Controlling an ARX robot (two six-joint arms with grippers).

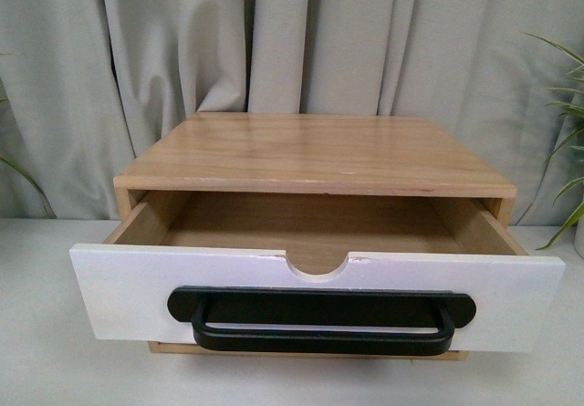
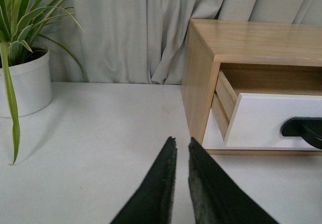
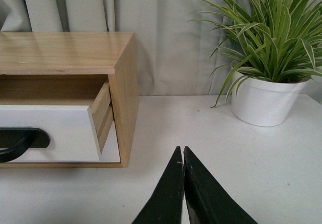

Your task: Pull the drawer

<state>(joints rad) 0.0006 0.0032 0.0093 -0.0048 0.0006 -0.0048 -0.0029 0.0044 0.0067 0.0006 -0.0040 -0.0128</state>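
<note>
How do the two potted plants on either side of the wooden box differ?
The plant by the left arm has sparse, long leaves, one drooping down to the table; the plant by the right arm is bushier and fuller. The left arm's pot looks straighter-sided, while the right arm's pot tapers downward. Both are striped green plants in white pots on the white table.

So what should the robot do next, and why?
Probably nothing more than hold back: the drawer already stands pulled out, its inside showing. Both tools, the left slightly open and the right shut, are empty and off to the sides, clear of the black handle.
</note>
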